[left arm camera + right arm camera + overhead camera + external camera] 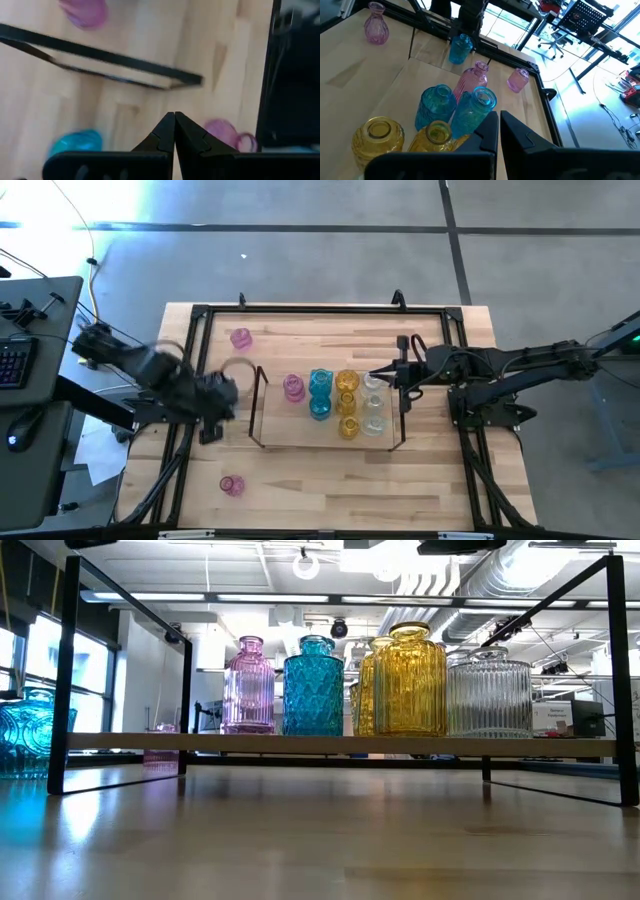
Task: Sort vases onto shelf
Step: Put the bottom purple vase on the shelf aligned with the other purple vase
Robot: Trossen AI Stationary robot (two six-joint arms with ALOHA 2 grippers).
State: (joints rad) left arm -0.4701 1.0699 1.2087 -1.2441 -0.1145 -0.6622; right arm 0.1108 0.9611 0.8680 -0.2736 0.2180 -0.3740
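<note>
On low wire-framed see-through shelf (262,420): pink, teal, yellow, clear ribbed glass vases (345,402) grouped across the middle. My left hand (212,423) pinched closed, empty, by shelf's left frame; right hand (385,372) closed, empty, near clear vases. Loose pink glass vase (232,485) at counter (300,480) front: spread fingers first, approach neck from above.

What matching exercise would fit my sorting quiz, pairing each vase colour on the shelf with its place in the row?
Things:
1. pink vase on the shelf
2. teal vases
3. yellow vases
4. clear vases

Places:
A. between teal and clear
B. right end of the row
C. left end of the row
D. between pink and yellow

Pairs: 1-C, 2-D, 3-A, 4-B
</note>
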